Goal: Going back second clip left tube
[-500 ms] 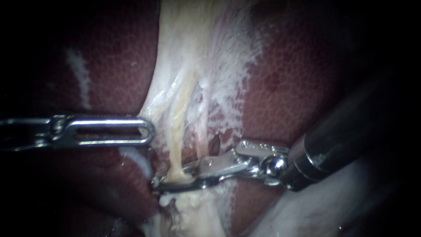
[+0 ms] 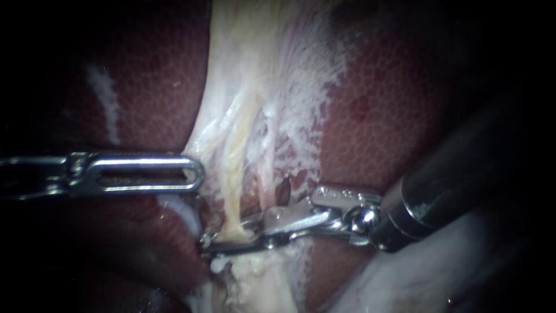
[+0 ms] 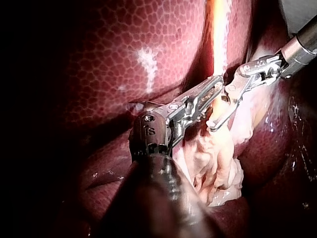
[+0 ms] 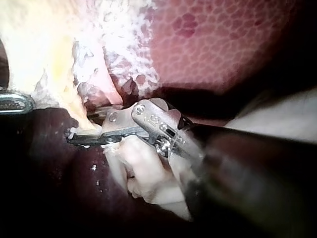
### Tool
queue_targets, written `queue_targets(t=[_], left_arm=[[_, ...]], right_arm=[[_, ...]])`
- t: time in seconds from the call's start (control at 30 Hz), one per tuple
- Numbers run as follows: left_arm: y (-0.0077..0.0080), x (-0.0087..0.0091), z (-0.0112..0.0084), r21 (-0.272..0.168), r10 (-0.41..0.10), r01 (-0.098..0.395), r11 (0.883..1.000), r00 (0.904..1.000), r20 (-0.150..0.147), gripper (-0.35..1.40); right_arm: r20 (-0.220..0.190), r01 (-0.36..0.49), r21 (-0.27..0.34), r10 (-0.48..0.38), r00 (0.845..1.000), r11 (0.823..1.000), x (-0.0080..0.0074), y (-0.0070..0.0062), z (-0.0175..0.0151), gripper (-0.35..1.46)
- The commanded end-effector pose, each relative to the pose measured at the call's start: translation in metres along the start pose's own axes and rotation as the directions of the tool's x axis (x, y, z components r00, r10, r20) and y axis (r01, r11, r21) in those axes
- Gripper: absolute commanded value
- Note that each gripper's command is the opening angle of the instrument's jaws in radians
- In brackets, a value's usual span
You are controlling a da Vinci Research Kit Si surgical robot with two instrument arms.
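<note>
Left tube (image 2: 236, 174): pale yellow strand over liver (image 2: 394, 116); judged soft, slippery, easily torn. Right instrument (image 2: 226, 236) jaws clamped across tube's lower end. Left instrument (image 2: 201, 172) jaws closed, beside tube. Gentle hold advised mid-tube.

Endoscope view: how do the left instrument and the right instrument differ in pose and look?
The left instrument lies level; the right instrument slants in from the right. The left one's tip is a long slotted loop at the edge of the pale tissue; the right one's is slimmer and crosses the yellow tube lower down. Both are shiny metal over the liver.
</note>
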Motion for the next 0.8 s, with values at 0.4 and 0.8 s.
queue_targets(t=[0.4, 0.8], left_arm=[[0.0000, 0.0001, 0.0000, -0.001, 0.001, -0.001, 1.000, 1.0000, 0.001, -0.35], [0.0000, 0.0002, 0.0000, -0.001, 0.002, -0.002, 1.000, 1.0000, 0.001, -0.35]], right_arm=[[-0.035, 0.288, -0.082, -0.292, 0.956, 0.954, 0.0025, 0.0003, -0.0011, 0.60], [-0.034, 0.296, -0.081, -0.300, 0.953, 0.952, 0.0014, -0.0005, -0.0037, 0.60]])
